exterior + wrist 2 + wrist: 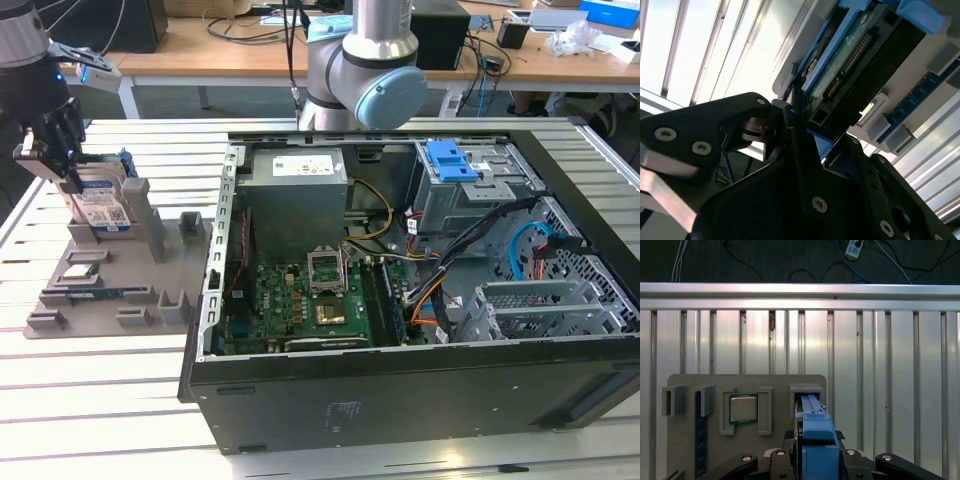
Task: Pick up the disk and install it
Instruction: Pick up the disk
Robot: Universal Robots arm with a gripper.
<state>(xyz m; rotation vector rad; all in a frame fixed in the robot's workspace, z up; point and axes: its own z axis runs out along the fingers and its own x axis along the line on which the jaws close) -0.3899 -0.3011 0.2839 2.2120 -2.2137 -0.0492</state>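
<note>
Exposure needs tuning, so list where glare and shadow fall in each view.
Exterior view: even room light, soft sheen on the slatted table, the computer case interior shaded. Second wrist view: the slats blow out white with glare, the hand is a dark silhouette against the disk. First wrist view: bright streaks on the slats, darkness beyond the table's edge.

The disk (104, 210) stands on edge at ten o'clock in the exterior view: silver, with a white-and-blue label and a blue carrier round it. My gripper (68, 172) clamps its top edge; its foot sits in a slot (112, 236).
</note>
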